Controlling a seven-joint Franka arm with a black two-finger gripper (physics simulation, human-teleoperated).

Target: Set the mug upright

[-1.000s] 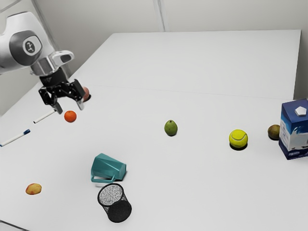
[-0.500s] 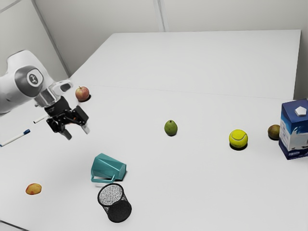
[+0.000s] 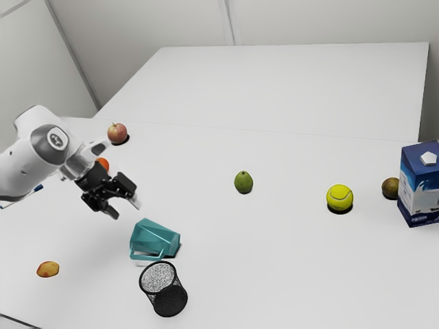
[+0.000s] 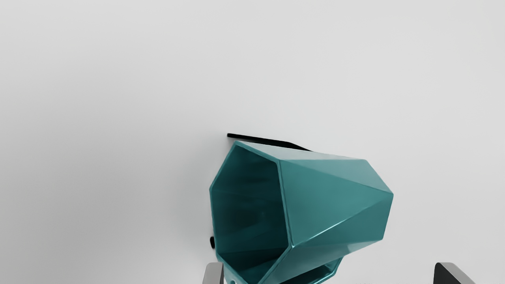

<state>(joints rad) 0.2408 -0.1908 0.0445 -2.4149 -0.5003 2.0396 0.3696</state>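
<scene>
Mug [image 3: 155, 238] on its side on the counter [image 3: 288, 274], mouth toward the exterior view's left, base toward its right. Not upright. Handle [image 3: 147, 258] low, on the side by the mesh cup [image 3: 163, 289]. My hand [image 3: 125, 210] is spread wide, pinching nothing, above the counter and just off the mug's mouth end.

Step, my call: getting to the mug for a grasp. Next I'd go down and over toward it, line up across the body, close, lift a little, tip it so the mouth faces up and the base goes flat, then let go. Mesh cup sits close on the handle side, so keep the swing clear of it. Slanted, faceted walls may slip if I pinch off-center.

Hard to see: part of the handle is cut off at the wrist view's bottom edge, and the mug's underside is out of sight. Inside is dark, can't tell if anything's in there. Black strip along the mug in the wrist view is likely shadow; small dark spot by the rim, unclear. Can't tell if handle and mesh cup touch. My arm covers part of the orange [image 3: 103, 163] and most of the marker [image 3: 38, 188]. Carton [image 3: 418, 184] cut off at the exterior view's right edge.
</scene>
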